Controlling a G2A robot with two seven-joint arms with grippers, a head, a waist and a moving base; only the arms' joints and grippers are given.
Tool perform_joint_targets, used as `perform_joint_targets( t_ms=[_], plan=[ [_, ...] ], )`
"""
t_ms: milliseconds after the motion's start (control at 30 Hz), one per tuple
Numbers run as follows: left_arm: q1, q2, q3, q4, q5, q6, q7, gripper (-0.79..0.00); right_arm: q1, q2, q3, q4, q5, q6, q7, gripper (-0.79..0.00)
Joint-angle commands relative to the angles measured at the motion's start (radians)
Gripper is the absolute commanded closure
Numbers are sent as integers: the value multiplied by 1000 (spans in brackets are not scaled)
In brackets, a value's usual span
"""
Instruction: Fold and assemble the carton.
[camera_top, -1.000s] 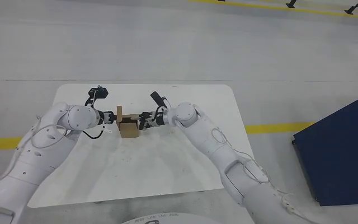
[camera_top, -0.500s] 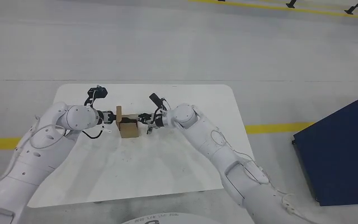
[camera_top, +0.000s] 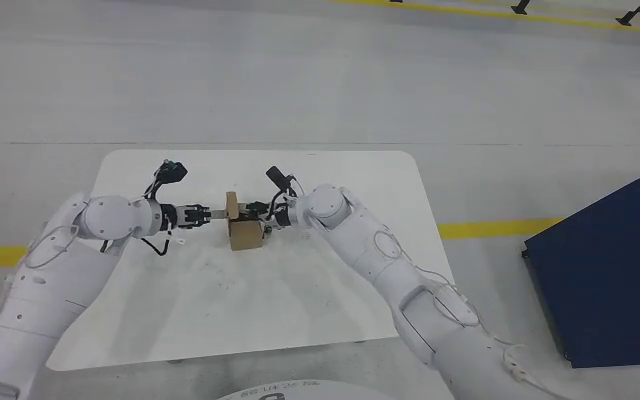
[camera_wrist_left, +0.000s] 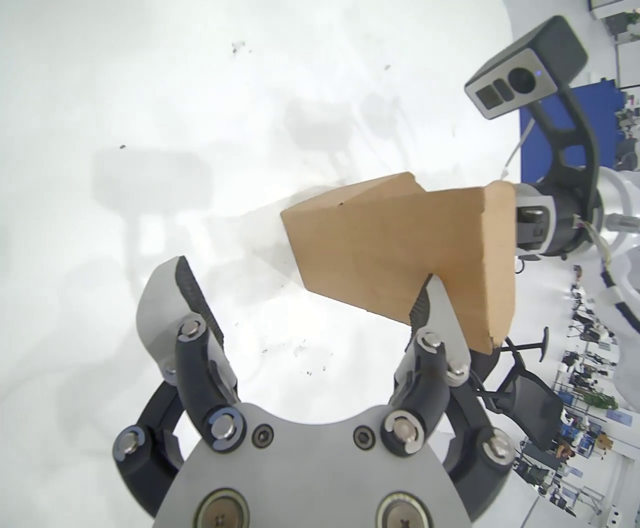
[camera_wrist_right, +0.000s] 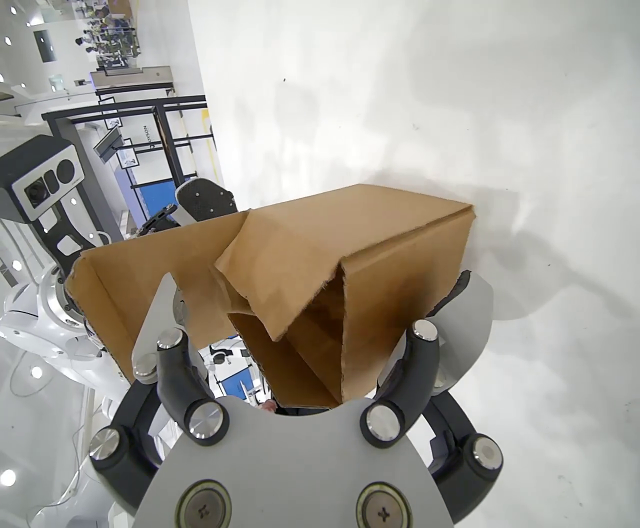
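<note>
1. Left gripper: we see metal fingers with ribbed black pads spread apart, one tip touching a flap.
2. Carton: brown corrugated cardboard, boxy, flaps half folded, on the scuffed white table between both grippers.
3. Right gripper: fingers spread wide, straddling the carton's open end.

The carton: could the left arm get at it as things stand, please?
Probably yes: the open left gripper sits right by the carton, one fingertip against its side flap, and nothing lies between them.
</note>
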Motion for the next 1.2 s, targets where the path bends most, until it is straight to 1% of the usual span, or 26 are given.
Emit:
perform_joint_targets(
  t_ms=[0, 233, 333, 367, 533, 633, 667, 833, 933, 1100, 1167],
  plan=[
    [-5, -2, 2, 10, -11, -15, 4, -742, 1, -1, -2, 2, -2, 3, -6, -785],
    [-23, -11, 36, 29, -2, -5, 15, -723, 6, -7, -13, 12, -12, 27, -23, -785],
    [-30, -15, 46, 38, -2, -1, 18, -720, 10, -11, -18, 19, -17, 40, -38, -730],
    [-33, -16, 48, 41, -1, 1, 20, -717, 11, -12, -20, 20, -20, 44, -48, -693],
    [-42, -20, 61, 47, 4, 13, 23, -705, 6, -20, -34, 15, -42, 66, -116, -631],
    [-46, -22, 67, 51, 7, 16, 25, -702, 5, -25, -42, 15, -51, 76, -132, -591],
    [-48, -23, 69, 53, 7, 18, 25, -702, 7, -26, -43, 16, -53, 78, -133, -566],
    [-54, -25, 71, 66, 6, 19, 28, -708, 10, -29, -45, 23, -58, 73, -134, -545],
    [-58, -26, 72, 74, 3, 21, 28, -708, 12, -30, -45, 26, -60, 72, -132, -545],
    [-70, -31, 85, 90, 14, 39, 31, -705, 16, -30, -38, 35, -58, 63, -119, -566],
    [-75, -33, 92, 94, 20, 46, 33, -705, 17, -29, -35, 37, -60, 54, -108, -545]
  ],
)
